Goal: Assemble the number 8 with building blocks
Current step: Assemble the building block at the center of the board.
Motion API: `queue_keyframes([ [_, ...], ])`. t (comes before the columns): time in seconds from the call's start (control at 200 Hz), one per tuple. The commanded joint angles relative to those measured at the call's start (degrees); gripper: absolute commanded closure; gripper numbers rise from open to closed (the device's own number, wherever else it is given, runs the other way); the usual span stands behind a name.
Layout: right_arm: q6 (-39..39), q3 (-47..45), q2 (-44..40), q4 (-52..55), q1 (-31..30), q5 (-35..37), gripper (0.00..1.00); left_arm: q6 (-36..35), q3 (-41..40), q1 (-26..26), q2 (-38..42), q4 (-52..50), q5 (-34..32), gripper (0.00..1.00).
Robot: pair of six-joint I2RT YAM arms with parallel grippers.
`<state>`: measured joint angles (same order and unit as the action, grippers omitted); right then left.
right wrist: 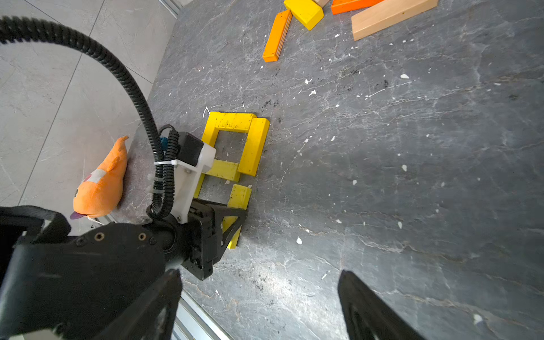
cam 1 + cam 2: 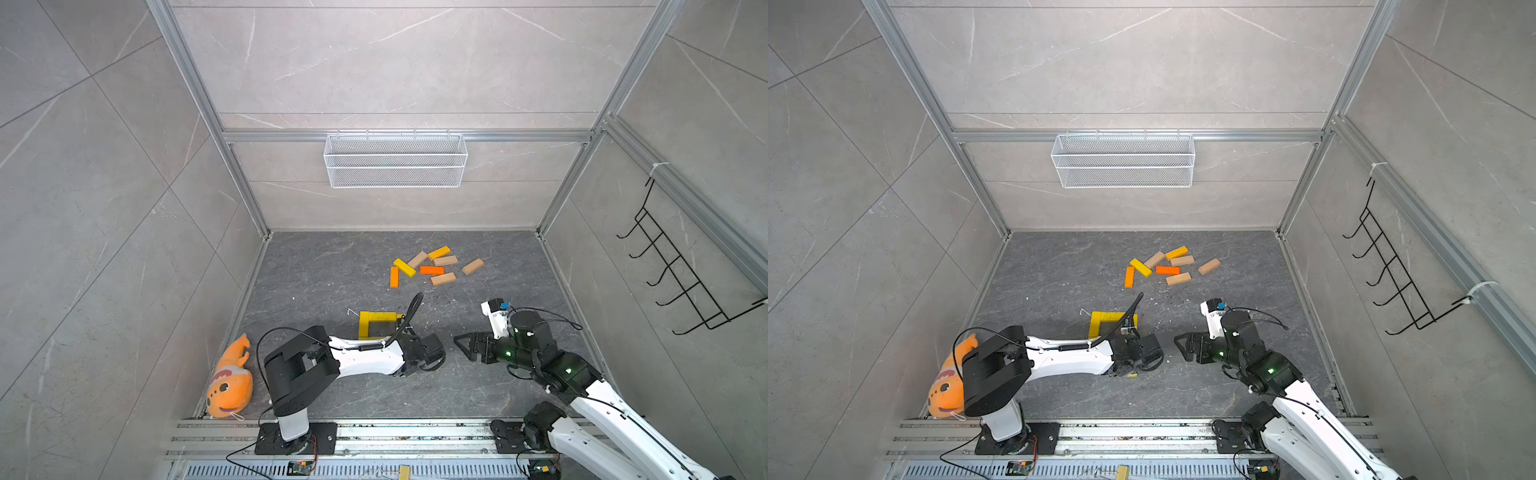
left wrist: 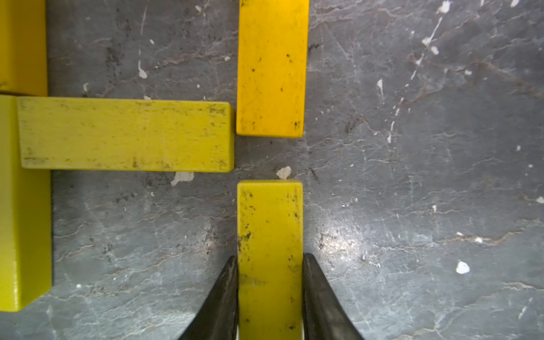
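Blocks (image 1: pixel 232 122) in yellow form a closed square on the table (image 1: pixel 412 176), with one more bar running from its left side toward the robot. The left gripper (image 3: pixel 270 257) is clamped on another yellow block (image 3: pixel 270 217), which lines up with the square's right bar, a small gap between their ends. The right gripper (image 1: pixel 260 275) hovers just beside, jaws wide apart and empty. Eight loose blocks (image 2: pixel 432 270), yellow, orange and tan, lie farther back. A fish (image 2: pixel 230 382) lies at the table's left edge.
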<state>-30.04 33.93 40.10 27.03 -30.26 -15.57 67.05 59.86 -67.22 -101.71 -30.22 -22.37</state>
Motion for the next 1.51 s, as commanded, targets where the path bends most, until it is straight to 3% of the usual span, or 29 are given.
queue_keyframes([
  [0.0, -0.44, -0.09, 0.25, 0.28, -0.24, 0.76, 0.14, 0.27, 0.08, 0.34, -0.28, -1.90, -0.83, 0.72],
  [0.409, 0.20, 0.12, 1.31, -0.12, -0.24, 0.77, 0.14, -0.14, 0.03, 0.00, 1.38, -2.48, -0.92, 0.54],
  [0.569, 0.64, 0.24, 0.89, -0.13, -0.25, 1.70, 0.14, -0.34, 0.14, -1.35, 4.80, -4.29, -2.48, 0.53],
  [0.839, 0.73, 3.33, 2.68, -0.43, -0.23, 8.84, 0.13, -3.66, 0.71, -3.59, 12.70, -5.87, -5.86, 0.48],
  [0.958, 2.34, 6.29, 7.53, -0.98, -0.25, 12.04, 0.14, -7.73, 1.16, -3.52, 16.93, -5.01, -7.46, 0.37],
  [1.043, 3.96, 9.05, 12.15, -1.55, -0.24, 14.05, 0.14, -10.76, 1.55, -3.28, 19.33, -4.75, -9.22, 0.21],
  [1.168, 6.31, 14.19, 20.39, -2.16, -0.06, 15.96, 0.16, -15.74, -0.04, -0.36, 22.99, -1.88, -7.80, 0.09],
  [1.318, 7.27, 19.11, 30.11, -4.39, 1.31, 16.16, 0.20, -18.91, -5.99, 7.90, 28.26, 4.59, 1.55, 0.09],
  [1.508, 6.22, 22.88, 41.98, -10.57, 6.04, 12.43, 0.21, -21.30, -9.61, 13.82, 33.12, 4.70, 4.93, 0.09],
])
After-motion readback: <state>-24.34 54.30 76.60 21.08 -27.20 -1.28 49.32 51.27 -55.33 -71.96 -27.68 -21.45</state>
